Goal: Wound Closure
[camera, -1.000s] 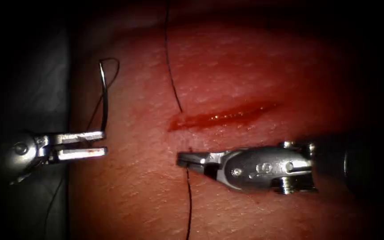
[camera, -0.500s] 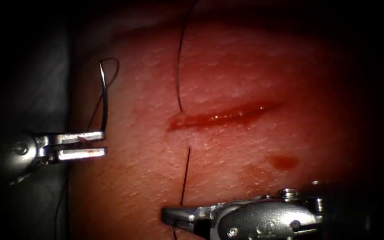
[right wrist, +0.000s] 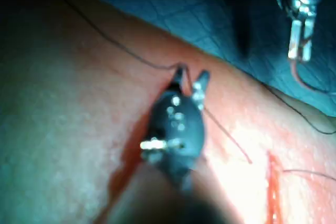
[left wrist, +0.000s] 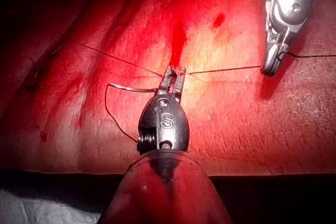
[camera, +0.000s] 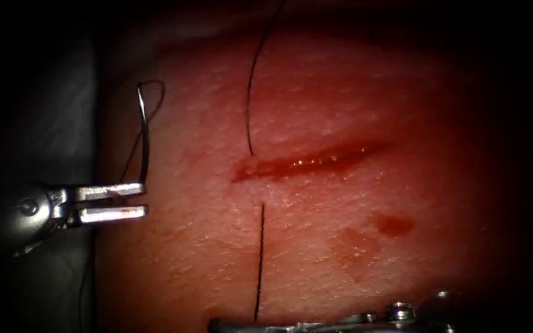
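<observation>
Leftward, needle (camera: 144, 132) off tissue (camera: 340, 92) edge.

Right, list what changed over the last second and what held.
The right tool drew toward the view's lower edge, jaws parted around the thread, pulling it straight below the cut. A red fluid spot it had covered now shows. The left tool stayed put, gripping the needle near one end, clear of the tissue.

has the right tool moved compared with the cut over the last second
Yes. The right tool has dropped away from the cut toward the lower edge of the endoscope view, drawing the thread down with it. The left tool holds the needle.
</observation>
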You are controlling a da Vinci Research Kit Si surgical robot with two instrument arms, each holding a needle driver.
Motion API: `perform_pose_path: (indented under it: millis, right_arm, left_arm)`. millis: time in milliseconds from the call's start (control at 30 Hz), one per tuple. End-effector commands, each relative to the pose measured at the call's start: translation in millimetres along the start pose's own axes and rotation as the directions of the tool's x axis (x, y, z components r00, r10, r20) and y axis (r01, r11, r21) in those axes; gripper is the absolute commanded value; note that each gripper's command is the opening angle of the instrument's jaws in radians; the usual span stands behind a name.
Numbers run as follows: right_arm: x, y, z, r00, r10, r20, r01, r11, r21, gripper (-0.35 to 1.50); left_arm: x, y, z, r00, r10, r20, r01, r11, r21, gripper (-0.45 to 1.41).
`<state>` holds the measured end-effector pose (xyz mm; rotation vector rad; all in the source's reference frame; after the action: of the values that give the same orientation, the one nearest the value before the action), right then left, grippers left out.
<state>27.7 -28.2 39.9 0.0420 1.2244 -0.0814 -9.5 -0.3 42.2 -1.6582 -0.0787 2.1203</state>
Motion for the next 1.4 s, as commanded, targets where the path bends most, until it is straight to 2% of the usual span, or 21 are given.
perform_pose_path:
  millis: [33, 67, 100, 300, 433, 600, 633, 667, 700, 767, 800, 833, 933, 1100, 1133, 1267, 1300, 1400]
  right_arm:
    - [-1.6, -0.1, 0.9, 1.0, 0.009, -0.004, -0.009, 1.0, -0.02, 0.62]
    - [-3.0, 0.7, 1.0, 1.0, 0.009, -0.005, -0.009, 0.999, -0.032, 0.66]
    - [-3.0, 0.7, 1.0, 1.0, 0.009, -0.005, -0.009, 0.999, -0.032, 0.66]
    - [-7.3, 2.6, 1.8, 1.0, -0.004, 0.006, 0.004, 0.999, -0.043, 0.62]
    - [-10.3, 4.3, 2.5, 1.0, -0.012, 0.02, 0.013, 0.998, -0.054, 0.42]
    - [-12.6, 5.9, 3.4, 0.999, -0.024, 0.034, 0.026, 0.997, -0.071, 0.29]
    - [-13.1, 6.0, 3.6, 0.999, -0.015, 0.035, 0.017, 0.997, -0.073, 0.24]
    - [-13.6, 6.2, 3.8, 0.999, -0.007, 0.037, 0.01, 0.997, -0.075, 0.0]
    - [-13.6, 6.2, 3.8, 0.999, -0.007, 0.037, 0.01, 0.997, -0.075, 0.0]
    - [-14.2, 6.2, 3.9, 0.999, -0.014, 0.038, 0.016, 0.997, -0.076, -0.35]
    - [-14.4, 6.1, 3.9, 0.999, -0.011, 0.039, 0.014, 0.997, -0.073, -0.35]
    - [-14.7, 6.1, 3.7, 0.997, -0.012, 0.082, 0.019, 0.996, -0.085, -0.35]
    - [-14.6, 6.0, 3.3, 0.992, -0.01, 0.126, 0.021, 0.996, -0.084, -0.35]
    - [-13.4, 5.2, 2.8, 0.993, -0.009, 0.117, 0.017, 0.997, -0.073, -0.35]
    - [-11.8, 4.3, 2.7, 0.994, -0.004, 0.109, 0.011, 0.998, -0.064, -0.35]
    - [-8.0, 2.1, 2.1, 0.996, 0.0, 0.087, 0.003, 0.999, -0.036, -0.35]
    - [-8.0, 2.1, 2.1, 0.996, 0.0, 0.087, 0.003, 0.999, -0.036, -0.35]
    - [-4.3, 0.4, 1.5, 0.999, 0.007, 0.054, -0.006, 1.0, -0.021, -0.35]
  left_arm:
    - [-0.6, 0.2, 0.6, 1.0, -0.001, -0.001, 0.001, 1.0, -0.002, -0.45]
    - [-0.6, 0.2, 0.6, 1.0, -0.001, -0.001, 0.001, 1.0, -0.002, -0.45]
    - [-0.6, 0.2, 0.6, 1.0, -0.001, -0.001, 0.001, 1.0, -0.002, -0.45]
    - [-0.6, 0.2, 0.6, 1.0, 0.0, -0.001, 0.0, 1.0, -0.002, -0.45]
    - [-0.7, 0.3, 0.6, 1.0, 0.001, -0.001, -0.001, 1.0, -0.001, -0.45]
    - [-0.7, 0.4, 0.6, 1.0, 0.002, -0.001, -0.002, 1.0, -0.001, -0.45]
    - [-0.7, 0.4, 0.6, 1.0, 0.002, -0.001, -0.002, 1.0, -0.001, -0.45]
    - [-0.7, 0.4, 0.6, 1.0, 0.002, -0.001, -0.002, 1.0, -0.001, -0.45]
    - [-0.7, 0.4, 0.6, 1.0, 0.002, -0.001, -0.002, 1.0, -0.001, -0.45]
    - [-0.7, 0.4, 0.5, 1.0, 0.002, -0.001, -0.002, 1.0, -0.001, -0.45]
    - [-0.7, 0.3, 0.5, 1.0, 0.002, -0.001, -0.002, 1.0, -0.001, -0.45]
    - [-0.7, 0.3, 0.6, 1.0, 0.002, -0.001, -0.002, 1.0, -0.002, -0.45]
    - [-0.7, 0.3, 0.6, 1.0, 0.002, -0.001, -0.002, 1.0, -0.002, -0.45]
    - [-0.7, 0.3, 0.6, 1.0, 0.002, -0.001, -0.002, 1.0, -0.001, -0.45]
    - [-0.7, 0.3, 0.6, 1.0, 0.002, -0.001, -0.002, 1.0, -0.001, -0.45]
    - [-0.7, 0.3, 0.6, 1.0, 0.002, -0.001, -0.002, 1.0, -0.001, -0.45]
    - [-0.7, 0.3, 0.6, 1.0, 0.002, -0.001, -0.002, 1.0, -0.001, -0.45]
    - [-0.7, 0.3, 0.7, 1.0, 0.002, -0.001, -0.002, 1.0, 0.0, -0.45]
